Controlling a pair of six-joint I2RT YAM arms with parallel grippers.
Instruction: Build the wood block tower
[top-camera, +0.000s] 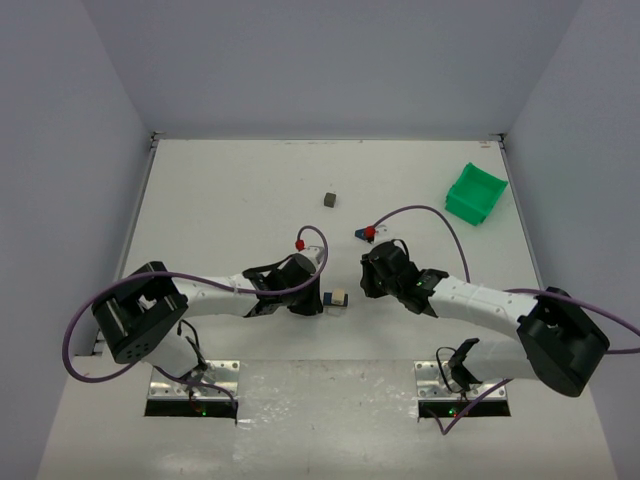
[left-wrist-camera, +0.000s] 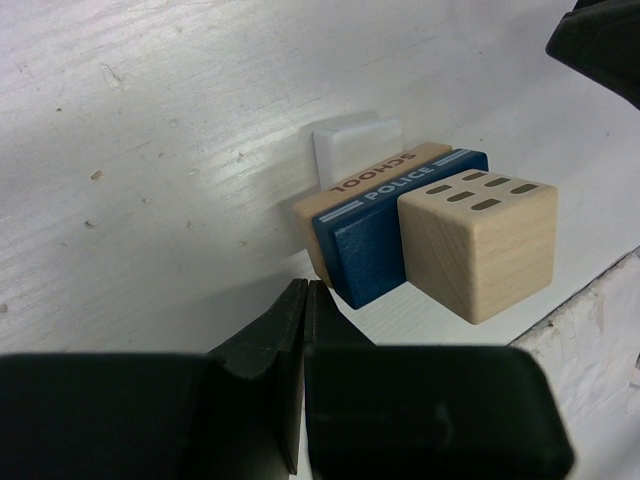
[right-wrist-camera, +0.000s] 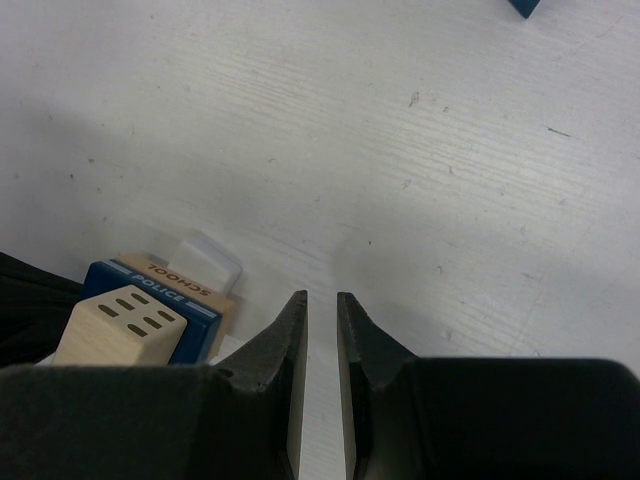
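Several small blocks lie side by side on the table in a row: a white one (left-wrist-camera: 357, 150), a tan SCHOOL block (left-wrist-camera: 372, 181), a blue POLICE block (left-wrist-camera: 390, 240) and a beige windowed cube (left-wrist-camera: 480, 245). In the top view the group (top-camera: 335, 298) sits between the two grippers. My left gripper (left-wrist-camera: 305, 287) (top-camera: 312, 300) is shut and empty, its tips just short of the blue block. My right gripper (right-wrist-camera: 321, 297) (top-camera: 370, 275) is open by a narrow gap, empty, to the right of the row (right-wrist-camera: 140, 315). A blue roof-shaped piece (top-camera: 357, 234) (right-wrist-camera: 523, 6) lies farther back. A dark grey block (top-camera: 329, 200) stands alone.
The green plastic bin (top-camera: 476, 194) stands at the back right. Purple cables loop over both arms, each with a red connector (top-camera: 369, 232). Grey walls close in the white table (top-camera: 230, 190) on three sides.
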